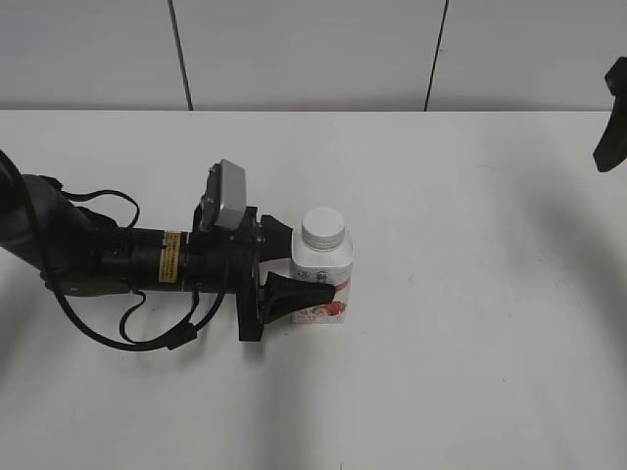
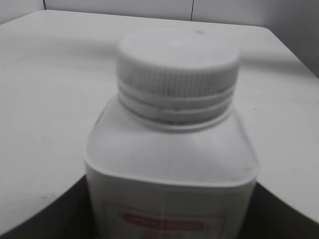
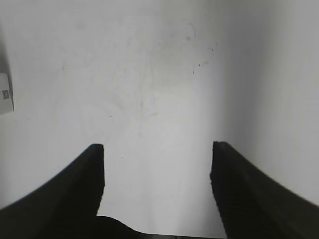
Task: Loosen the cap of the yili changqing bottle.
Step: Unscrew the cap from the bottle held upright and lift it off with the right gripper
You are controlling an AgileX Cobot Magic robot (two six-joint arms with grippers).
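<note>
The yili changqing bottle (image 1: 323,279) stands upright on the white table, squat and white with a red-pink fruit label. Its ribbed white cap (image 1: 322,227) sits on the neck. In the left wrist view the bottle (image 2: 169,159) and cap (image 2: 177,59) fill the frame. My left gripper (image 1: 306,264) reaches in from the left, and its dark fingers press both sides of the bottle's body (image 2: 169,221). My right gripper (image 1: 612,122) hangs at the far right edge, well away from the bottle. Its jaws (image 3: 157,164) are open and empty over bare table.
The white table (image 1: 470,323) stretches around the bottle, with a grey panelled wall behind it. The left arm and its cables (image 1: 108,259) lie across the left side. A small white tag (image 3: 5,94) shows at the left edge of the right wrist view.
</note>
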